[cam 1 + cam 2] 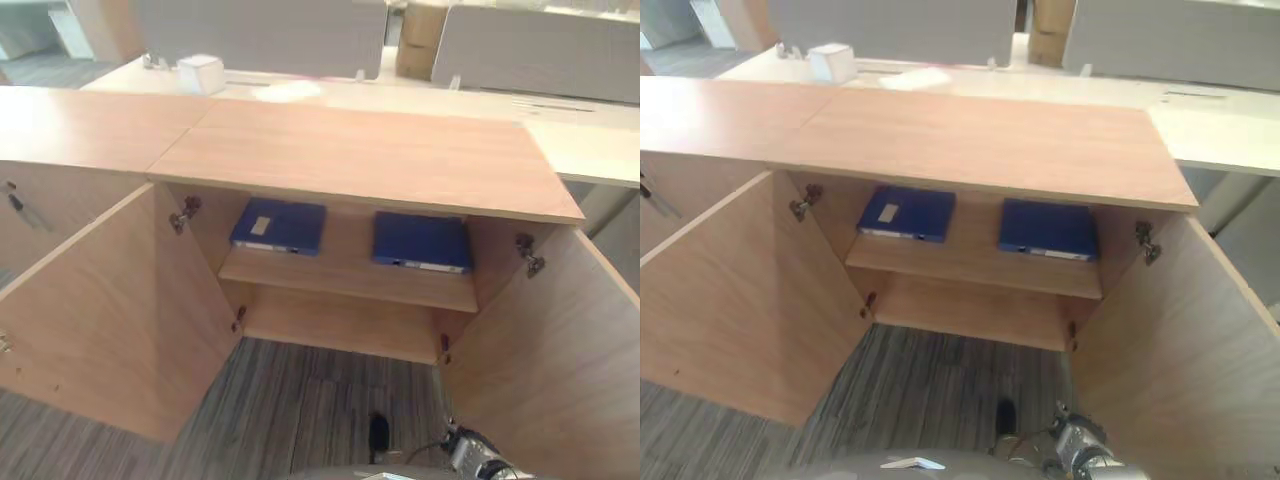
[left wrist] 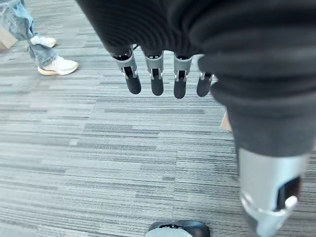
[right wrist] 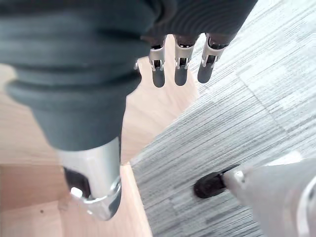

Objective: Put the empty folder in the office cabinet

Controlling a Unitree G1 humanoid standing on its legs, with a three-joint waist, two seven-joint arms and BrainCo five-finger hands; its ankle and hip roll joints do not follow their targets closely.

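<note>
cabinet (image 1: 360,160) doors open | two blue folders (image 1: 279,227) (image 1: 421,241) flat on upper shelf (image 1: 345,272), apart | left robot hand (image 2: 155,74) fingers straight, empty | right robot hand (image 3: 180,61) same, over carpet (image 2: 98,163)

Two blue folders, the left folder (image 1: 279,226) and the right folder (image 1: 421,241), lie flat and well apart on the upper shelf (image 1: 345,268) of the open wooden office cabinet (image 1: 365,155).
</note>
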